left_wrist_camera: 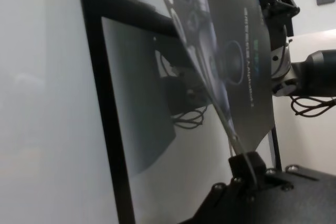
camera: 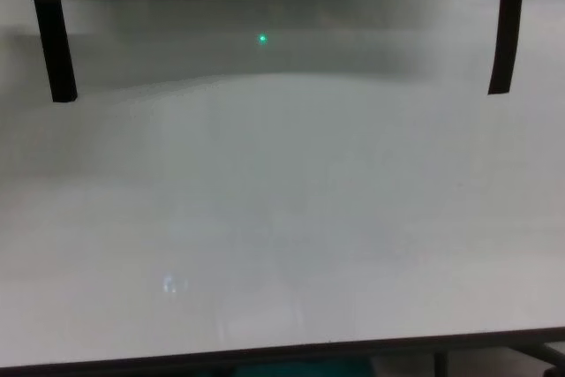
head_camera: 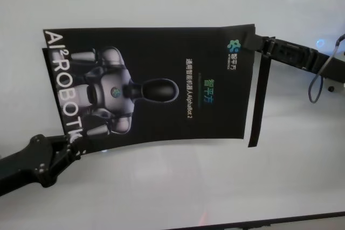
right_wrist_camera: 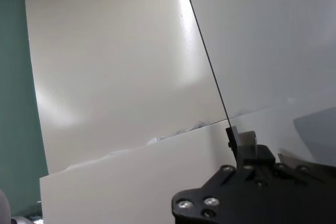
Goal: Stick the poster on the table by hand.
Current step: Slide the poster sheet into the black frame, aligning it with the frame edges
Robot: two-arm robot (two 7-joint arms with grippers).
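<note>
The poster (head_camera: 156, 87) is not yet stuck: both hands hold it above the white tabletop (head_camera: 178, 187), the left hand (head_camera: 69, 143) closed on its near-left corner and the right hand (head_camera: 257, 43) closed on the far-right corner. Black strips (head_camera: 257, 103) lie on the tabletop beneath it, probably tape. It must be lowered and pressed flat. The glossy tabletop shows reflections; little of the room is visible.
</note>
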